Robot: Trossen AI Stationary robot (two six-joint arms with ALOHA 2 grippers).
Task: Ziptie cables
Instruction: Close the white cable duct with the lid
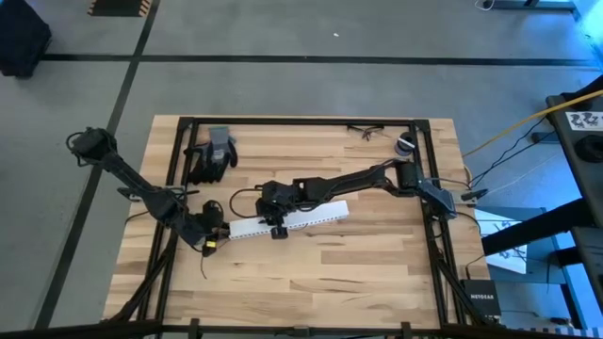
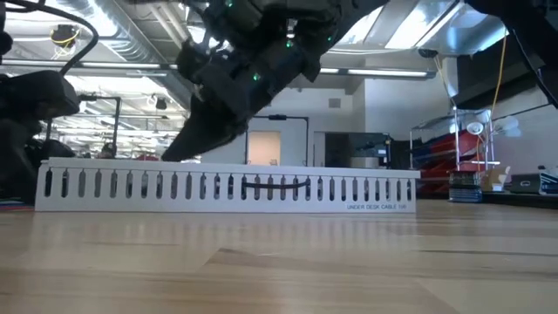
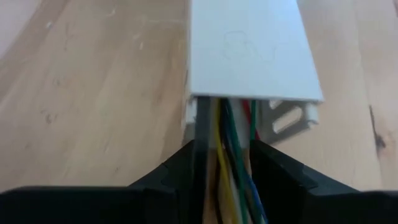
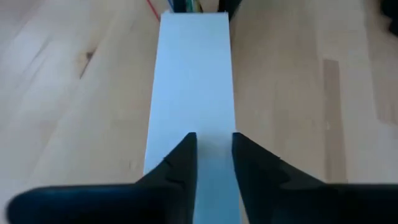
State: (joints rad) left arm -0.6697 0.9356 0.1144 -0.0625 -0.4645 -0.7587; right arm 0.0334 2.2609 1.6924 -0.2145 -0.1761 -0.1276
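Light wooden slatted table [image 1: 377, 264] | long white slotted plastic channel [image 1: 290, 219] lay mid-table | my right gripper [image 4: 214, 163] hovered over its lid, fingers parted, grasping nothing | my left gripper [image 3: 225, 168] clenched the thin multicoloured cables [image 3: 231, 163] at the channel's end | ziptying not yet done (no ziptie visible).

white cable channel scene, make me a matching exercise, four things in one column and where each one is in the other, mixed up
Things:
1. cables
2. right gripper
3. black gloves
4. glasses

Places:
A. near the table's far edge, right of centre in the high view
B. over the top of the white cable channel, partway along it
C. running out of the channel's end, between the left gripper's fingers
D. on the table beyond the left arm, near the far left corner

Pairs: 1-C, 2-B, 3-D, 4-A
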